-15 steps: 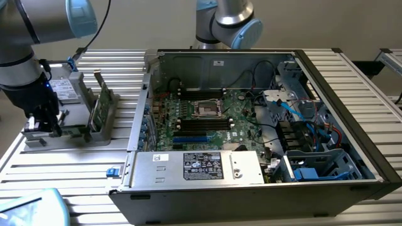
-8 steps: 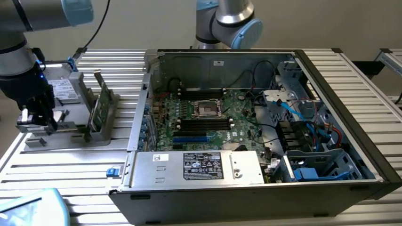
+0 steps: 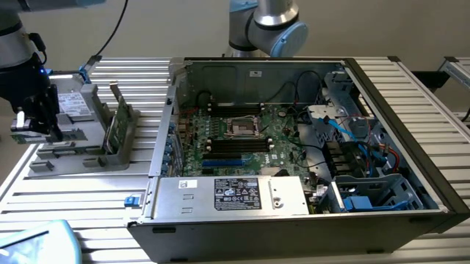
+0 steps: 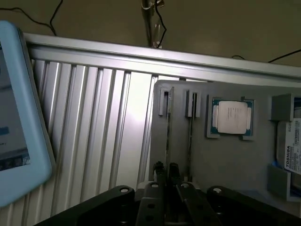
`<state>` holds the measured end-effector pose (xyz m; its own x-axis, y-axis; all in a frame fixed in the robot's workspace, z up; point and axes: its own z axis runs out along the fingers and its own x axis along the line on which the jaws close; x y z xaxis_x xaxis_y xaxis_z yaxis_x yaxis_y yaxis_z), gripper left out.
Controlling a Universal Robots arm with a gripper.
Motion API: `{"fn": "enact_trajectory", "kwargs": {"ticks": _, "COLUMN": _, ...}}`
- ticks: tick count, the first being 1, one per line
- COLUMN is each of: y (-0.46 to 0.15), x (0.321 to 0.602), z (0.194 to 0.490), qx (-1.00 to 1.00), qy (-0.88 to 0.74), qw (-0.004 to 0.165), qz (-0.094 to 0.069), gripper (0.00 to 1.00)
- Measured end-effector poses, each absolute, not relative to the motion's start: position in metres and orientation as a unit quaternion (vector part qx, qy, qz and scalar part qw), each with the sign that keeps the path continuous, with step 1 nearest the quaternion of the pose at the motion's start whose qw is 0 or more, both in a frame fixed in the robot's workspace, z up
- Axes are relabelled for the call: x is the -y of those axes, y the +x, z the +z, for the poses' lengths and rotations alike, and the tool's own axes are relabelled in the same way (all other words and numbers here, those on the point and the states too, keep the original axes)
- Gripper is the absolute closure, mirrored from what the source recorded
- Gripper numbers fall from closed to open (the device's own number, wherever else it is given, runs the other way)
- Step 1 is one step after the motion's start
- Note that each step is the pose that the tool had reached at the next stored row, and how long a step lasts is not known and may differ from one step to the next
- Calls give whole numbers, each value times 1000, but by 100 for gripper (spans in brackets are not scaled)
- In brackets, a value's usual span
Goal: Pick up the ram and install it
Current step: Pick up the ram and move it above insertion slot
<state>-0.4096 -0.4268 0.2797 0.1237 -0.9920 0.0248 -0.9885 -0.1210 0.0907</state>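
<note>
My black gripper [image 3: 34, 124] hangs over the outer edge of the grey parts holder [image 3: 81, 157], at the exterior view's left. In the wrist view the fingertips [image 4: 160, 167] stand close together on either side of a thin stick seen edge-on, the ram [image 4: 167, 134], which is held above the holder. A short green end of the ram [image 3: 15, 138] sticks out below the gripper. The stick is lifted out of its slot. The open computer case [image 3: 411, 126] lies to the right, with its motherboard [image 3: 253, 124] and black memory slots [image 3: 239, 146].
In the holder stand a wider green card with a metal bracket [image 3: 116, 124], a square silver processor [image 4: 231, 117] and a hard drive [image 4: 290, 146]. A light-blue tablet [image 3: 33, 239] lies at the table's front corner. A second arm's base [image 3: 266, 25] rises behind the case.
</note>
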Motion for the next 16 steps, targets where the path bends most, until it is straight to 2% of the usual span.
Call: {"fn": "enact_trajectory", "kwargs": {"ticks": 16, "y": -340, "x": 436, "z": 352, "qx": 661, "qy": 748, "qw": 42, "qz": -25, "gripper": 85}}
